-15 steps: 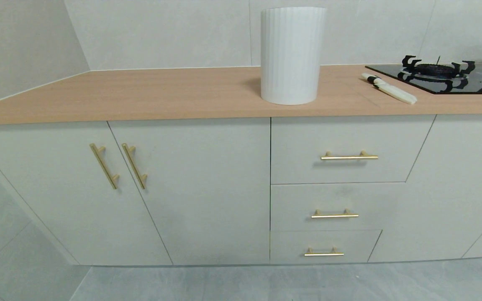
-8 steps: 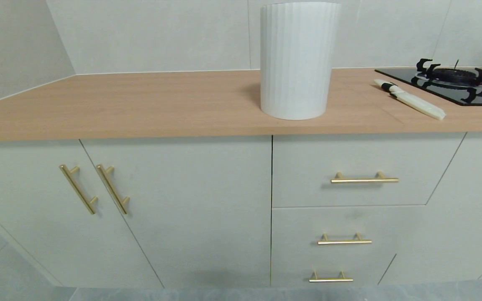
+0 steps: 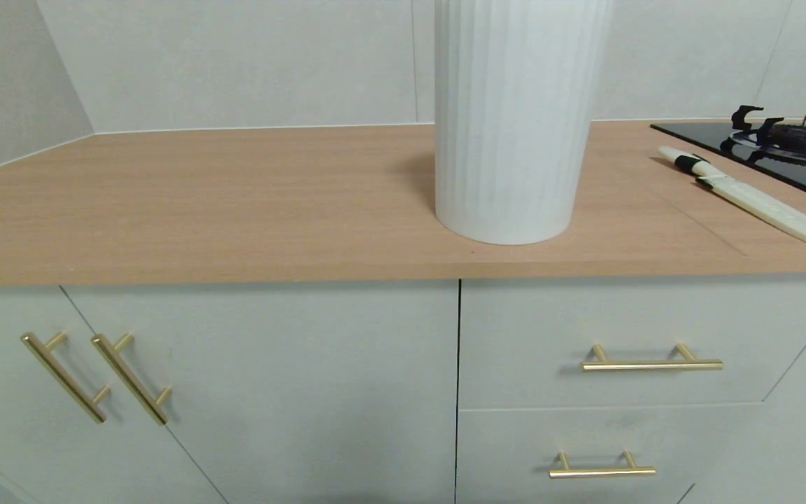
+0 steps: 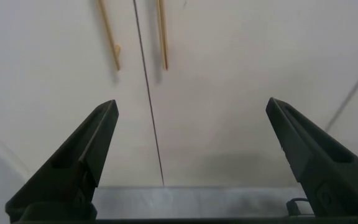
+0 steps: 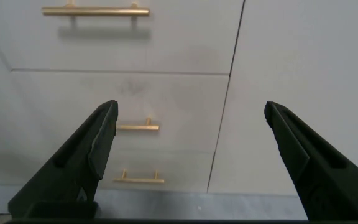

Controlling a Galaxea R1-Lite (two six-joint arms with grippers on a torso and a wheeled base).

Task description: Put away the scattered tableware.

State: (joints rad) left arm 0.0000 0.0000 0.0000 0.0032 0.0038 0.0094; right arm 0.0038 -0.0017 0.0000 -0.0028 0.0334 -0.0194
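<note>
knife [image 3: 742, 194]: cream-white with a black band near one end. It lies flat on the countertop to the right of the white ribbed container, well apart from it and just beside the gas hob. Its long pale part points to the front edge of the counter.
white ribbed container [image 3: 515, 119]: a tall round vessel that stands upright on the countertop near the front edge. Its rim is cut off by the head view, so I cannot tell what is inside.
countertop [image 3: 235, 203]: light wood. It stretches far to the left of the container.
gas hob [image 3: 788, 150]: black glass with a black pan support, to the right of the container and behind the knife.
drawers [image 3: 585, 329]: directly below the container, stacked, each with a horizontal gold handle [image 3: 651, 364].
cabinet doors [image 3: 270, 392]: below and to the left of the container, with two gold bar handles [image 3: 130, 378] side by side.
left gripper [image 4: 191, 104]: its jaws are wide apart with nothing between them. It faces the seam of the cabinet doors [image 4: 148, 93].
right gripper [image 5: 190, 106]: its jaws are also spread wide and hold nothing. It faces the drawer fronts [image 5: 123, 93] below the container.
</note>
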